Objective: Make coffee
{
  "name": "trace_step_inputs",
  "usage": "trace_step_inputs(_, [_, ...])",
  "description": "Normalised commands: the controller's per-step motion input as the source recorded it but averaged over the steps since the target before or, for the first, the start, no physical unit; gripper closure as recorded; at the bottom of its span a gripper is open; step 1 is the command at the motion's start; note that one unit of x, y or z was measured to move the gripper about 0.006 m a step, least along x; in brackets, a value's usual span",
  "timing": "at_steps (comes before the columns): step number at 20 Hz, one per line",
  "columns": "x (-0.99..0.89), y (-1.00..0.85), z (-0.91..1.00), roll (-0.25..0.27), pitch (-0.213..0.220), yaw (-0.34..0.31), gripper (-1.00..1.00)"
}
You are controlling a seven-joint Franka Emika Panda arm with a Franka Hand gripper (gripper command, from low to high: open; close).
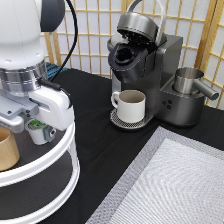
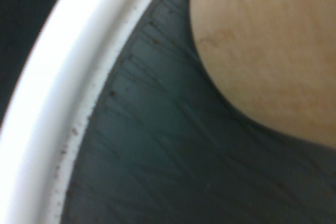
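The coffee pod [image 1: 35, 126], small and white with a green-and-white top, stands upright on the top tier of a white round shelf [image 1: 62, 152] at the exterior view's left. My gripper [image 1: 38, 135] is lowered over it, and one grey finger [image 1: 49, 132] presses against the pod's side; it looks shut on the pod. The coffee machine [image 1: 165, 60] stands at the exterior view's top middle with its lid [image 1: 137, 25] raised. A white handled mug [image 1: 131, 105] sits on its drip tray. The wrist view shows only the shelf's white rim [image 2: 67, 100] and a tan wooden cup [image 2: 277, 60].
The tan wooden cup [image 1: 7, 149] stands on the shelf just left of the pod. A metal jug [image 1: 189, 80] sits on the machine's right side. A grey woven mat [image 1: 175, 185] covers the table at the exterior view's bottom right. A wooden screen stands behind.
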Motion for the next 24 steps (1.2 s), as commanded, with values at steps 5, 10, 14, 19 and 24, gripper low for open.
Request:
trace_step_inputs(5, [-0.01, 0.02, 0.01, -0.007, -0.058, -0.033, 1.0])
trace_step_inputs(10, [0.14, 0.09, 0.5, -0.003, -0.058, -0.021, 1.0])
trace_step_inputs(14, [0.39, 0.26, 0.99, 0.019, -0.061, 0.0, 1.0])
trace_step_inputs(19, [0.35, 0.43, 0.7, 0.171, -0.039, 0.0, 1.0])
trace_step_inputs(24, [0.25, 0.54, 0.29, 0.309, -0.044, 0.0, 1.0])
